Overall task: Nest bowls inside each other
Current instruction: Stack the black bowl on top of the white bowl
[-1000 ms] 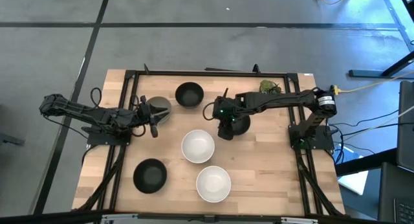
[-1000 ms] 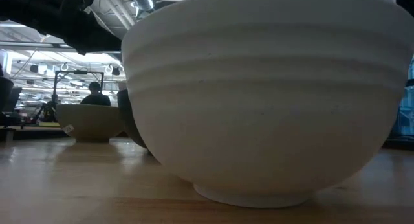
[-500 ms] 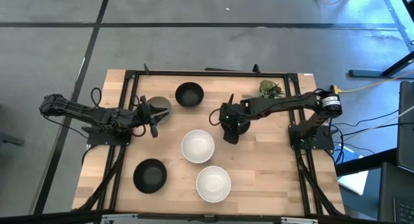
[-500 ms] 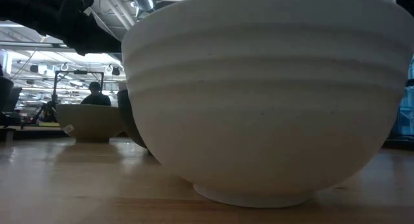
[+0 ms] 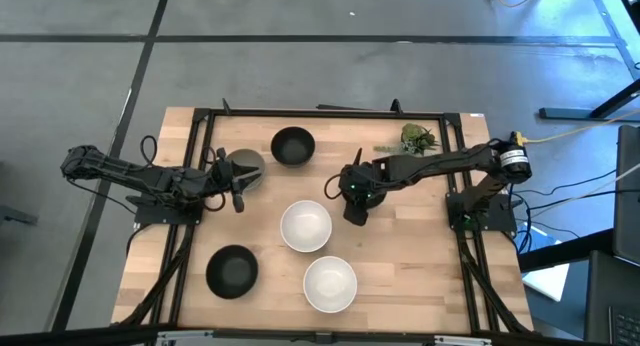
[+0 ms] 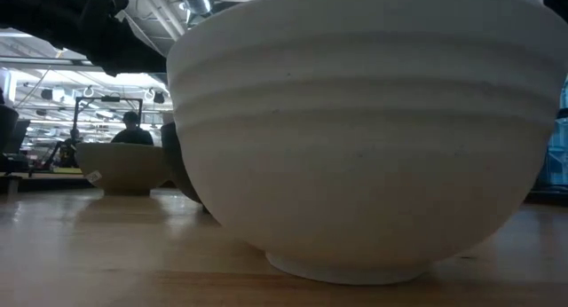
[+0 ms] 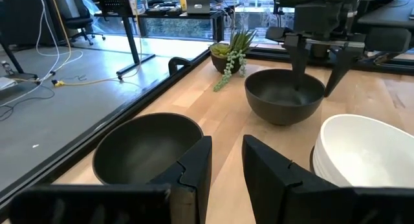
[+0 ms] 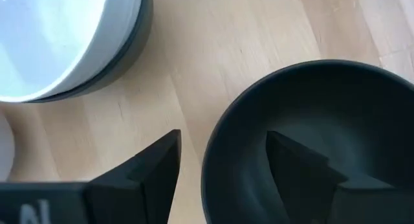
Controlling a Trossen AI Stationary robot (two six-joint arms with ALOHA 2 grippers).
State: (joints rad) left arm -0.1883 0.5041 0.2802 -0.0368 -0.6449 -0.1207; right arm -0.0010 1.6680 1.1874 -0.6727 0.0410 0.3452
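Note:
In the high view my right gripper [image 5: 353, 198] stands over a black bowl [image 5: 372, 194] at mid-table. It is open: one finger [image 8: 297, 169] is inside the black bowl [image 8: 336, 114], the other [image 8: 145, 169] outside its rim, with a gap on either side. My left gripper [image 5: 236, 189] waits, open, at the grey-green bowl [image 5: 247, 166]. A white bowl [image 5: 306, 226] sits nested in a dark bowl [image 8: 139, 30]. A second white bowl [image 5: 330, 284] and two more black bowls [image 5: 292, 146] [image 5: 232, 271] rest on their bases.
A green plant sprig [image 5: 415, 137] lies near the table's far right corner. A black frame [image 5: 320, 112] runs along the far edge and both sides. Bare wood [image 5: 420, 266] lies to the near right. The low view is mostly filled by the near white bowl [image 6: 364, 138].
My right arm has swung slightly toward the table's near edge, and it now covers most of the black bowl that showed beside the gripper a second ago. The bowls have stayed where they were.

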